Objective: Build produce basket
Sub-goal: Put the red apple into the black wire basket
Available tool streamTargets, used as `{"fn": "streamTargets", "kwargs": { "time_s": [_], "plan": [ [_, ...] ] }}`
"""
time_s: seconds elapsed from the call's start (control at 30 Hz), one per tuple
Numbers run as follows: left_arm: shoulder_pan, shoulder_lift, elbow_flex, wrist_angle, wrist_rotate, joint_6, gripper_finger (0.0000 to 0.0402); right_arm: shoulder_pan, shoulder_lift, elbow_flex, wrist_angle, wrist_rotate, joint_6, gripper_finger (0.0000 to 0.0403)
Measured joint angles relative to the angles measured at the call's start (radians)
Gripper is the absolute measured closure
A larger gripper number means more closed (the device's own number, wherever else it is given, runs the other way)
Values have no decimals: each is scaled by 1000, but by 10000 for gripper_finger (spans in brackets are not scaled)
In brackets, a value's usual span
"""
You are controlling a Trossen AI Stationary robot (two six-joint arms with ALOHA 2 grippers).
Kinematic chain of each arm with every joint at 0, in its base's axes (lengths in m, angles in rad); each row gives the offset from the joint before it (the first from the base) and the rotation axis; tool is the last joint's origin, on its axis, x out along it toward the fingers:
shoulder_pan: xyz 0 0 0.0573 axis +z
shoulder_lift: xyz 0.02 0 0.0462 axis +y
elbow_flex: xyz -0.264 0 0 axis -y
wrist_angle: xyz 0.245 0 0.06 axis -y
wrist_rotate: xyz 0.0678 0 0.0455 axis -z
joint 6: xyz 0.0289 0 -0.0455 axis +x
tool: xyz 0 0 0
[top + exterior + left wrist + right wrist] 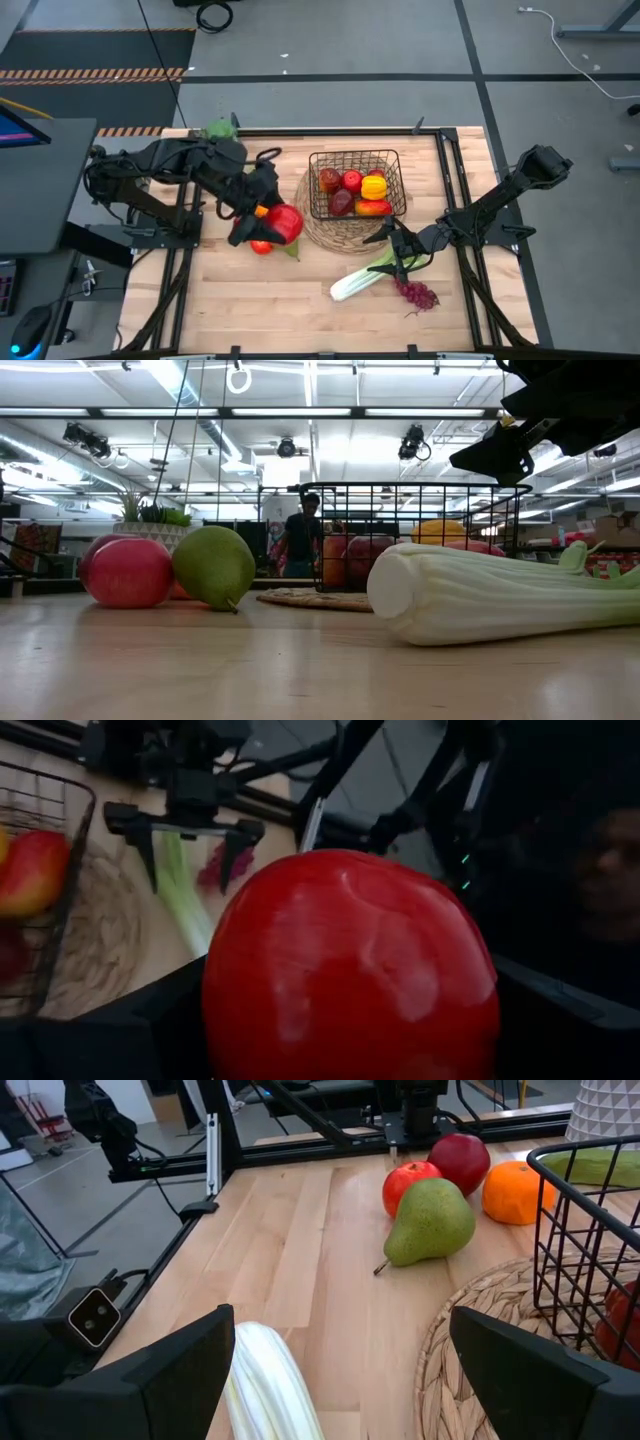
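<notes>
Centre-left of high view: left gripper (268,225) clamped on red pepper (283,223), lifted clear for basket (356,185). Right gripper (398,250) fingers apart, held still above the table.

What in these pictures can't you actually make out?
- Left wrist view: the red pepper fills the lower middle, hiding the table below it.
- Basket, low view: the celery blocks its lower part; contents show only partly.
- Grapes: too small in the high view to count.
- Celery, right wrist view: cut off at the edge.
</notes>
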Motion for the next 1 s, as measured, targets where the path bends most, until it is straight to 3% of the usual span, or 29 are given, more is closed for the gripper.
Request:
{"fn": "streamTargets", "kwargs": {
  "time_s": [0.27,0.53,0.87,1.0],
  "plan": [
    [-44,2,-26,-154,-245,322,51,0,0,0,0,0,1,30],
    [-60,3,-138,-153,-332,592,51,0,0,0,0,0,0,30],
    [-26,77,-303,208,-531,679,51,0,0,-1,18,0,-20,30],
    [29,167,-303,239,-611,690,51,0,0,-1,24,0,-24,30]
  ]
}}
